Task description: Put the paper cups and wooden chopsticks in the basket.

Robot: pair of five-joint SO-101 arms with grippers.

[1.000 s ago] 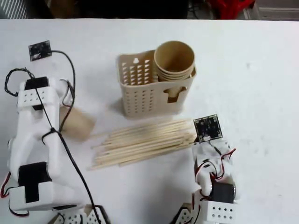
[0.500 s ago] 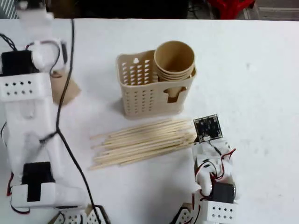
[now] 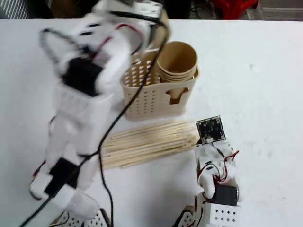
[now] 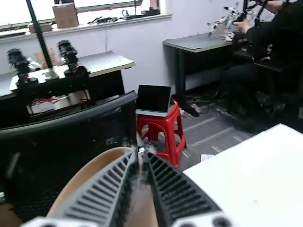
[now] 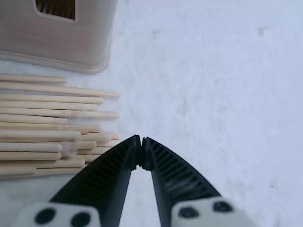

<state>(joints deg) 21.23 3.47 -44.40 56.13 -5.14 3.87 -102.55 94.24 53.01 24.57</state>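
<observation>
Left wrist view: the left pincer (image 4: 141, 153) is narrowed onto a paper cup (image 4: 90, 179), its jaws almost together with the thin cup wall between them, and the cup is carried clear of the counter (image 3: 265, 94). Such a cup is judged very light and easily crushed or creased, so a gentle pinch across the rim, where the rolled edge stiffens it, is the soundest hold. High view: the left arm is raised over the far side of the basket (image 3: 156, 97), close to the stack of cups (image 3: 176, 59) already nested in its right compartment. The wooden chopsticks (image 3: 151, 142) lie in a loose flat sheaf on the counter just in front of the basket. They are judged light and stiff but smooth and apt to roll or slide apart, so a hold taking several together, near mid-length for balance, would serve better than a grip at the tips. Right wrist view: the right pincer (image 5: 141, 142) is closed and empty, low over the counter, with the chopsticks' nearer ends just beside its tips and the basket's base beyond them.
</observation>
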